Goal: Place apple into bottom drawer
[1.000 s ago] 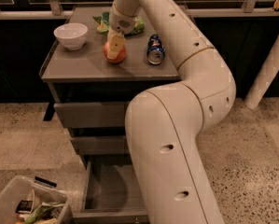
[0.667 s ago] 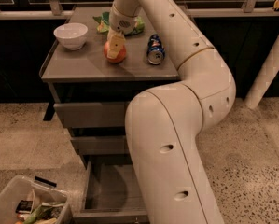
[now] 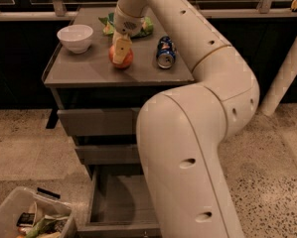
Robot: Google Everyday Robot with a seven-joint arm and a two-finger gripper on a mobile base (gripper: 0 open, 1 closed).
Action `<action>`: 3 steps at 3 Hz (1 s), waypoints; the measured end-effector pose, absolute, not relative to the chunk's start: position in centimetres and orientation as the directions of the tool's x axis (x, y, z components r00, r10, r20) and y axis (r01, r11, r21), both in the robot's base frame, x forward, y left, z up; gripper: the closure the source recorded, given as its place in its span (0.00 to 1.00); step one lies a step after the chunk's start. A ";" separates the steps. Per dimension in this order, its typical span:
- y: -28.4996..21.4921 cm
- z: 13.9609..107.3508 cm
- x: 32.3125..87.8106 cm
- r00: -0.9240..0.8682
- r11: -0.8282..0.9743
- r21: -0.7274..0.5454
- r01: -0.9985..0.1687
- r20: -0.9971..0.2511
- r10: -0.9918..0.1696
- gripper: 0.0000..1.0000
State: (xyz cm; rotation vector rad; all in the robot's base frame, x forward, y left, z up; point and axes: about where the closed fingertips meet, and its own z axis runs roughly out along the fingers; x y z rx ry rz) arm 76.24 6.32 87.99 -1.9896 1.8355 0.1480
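Atop cabinet (image 3: 88, 72), reddish-orange apple (image 3: 129, 59) — gripper (image 3: 121, 51) touching

White bowl (image 3: 75, 37), blue soda can (image 3: 165, 52), green bag (image 3: 108, 28) on cabinet top (image 3: 88, 72), cluttered floor bin (image 3: 11, 205)

No text, brand or number can be read anywhere; the blue can (image 3: 165, 52) shows only blurred markings, lying just right of the gripper (image 3: 121, 51), which is at the apple (image 3: 129, 59)
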 end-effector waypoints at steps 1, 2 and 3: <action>3.6 93.1 74.4 0.073 0.071 -0.337 -0.939 -0.396 -0.915 1.00; -0.3 100.3 70.6 -0.012 0.268 -0.430 -0.862 -0.511 -0.859 1.00; 0.9 107.8 62.6 0.018 0.377 -0.455 -0.807 -0.657 -0.754 1.00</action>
